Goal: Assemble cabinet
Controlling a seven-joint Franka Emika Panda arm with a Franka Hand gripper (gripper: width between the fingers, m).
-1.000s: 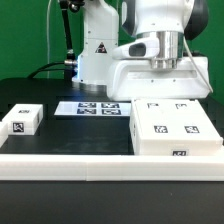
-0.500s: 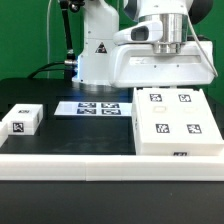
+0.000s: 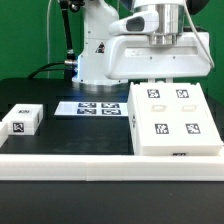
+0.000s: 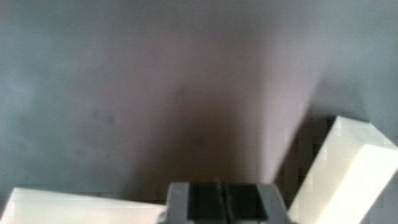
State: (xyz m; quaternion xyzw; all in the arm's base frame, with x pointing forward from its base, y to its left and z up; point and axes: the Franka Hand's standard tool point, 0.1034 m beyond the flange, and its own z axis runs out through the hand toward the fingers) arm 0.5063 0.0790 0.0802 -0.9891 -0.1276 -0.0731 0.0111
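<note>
The white cabinet body [image 3: 168, 118], a large box with several marker tags on its face, stands tilted up at the exterior view's right, its near edge on the table. The arm's wrist [image 3: 160, 20] is above its far edge, and the fingertips are hidden behind that edge. In the wrist view my gripper [image 4: 224, 203] has its dark fingers [image 4: 192, 205] nearly together, with only a thin dark gap between them. White parts of the body show on both sides [image 4: 349, 170] [image 4: 71, 205]. A small white tagged block [image 3: 21, 119] lies at the exterior view's left.
The marker board [image 3: 98, 106] lies flat at the back middle of the black table. A white rail [image 3: 70, 160] runs along the table's front edge. The robot's base [image 3: 95, 55] stands behind the marker board.
The wrist has risen and the cabinet body has tipped up more steeply, its tagged face now turned further toward the camera. The small block has not moved.
</note>
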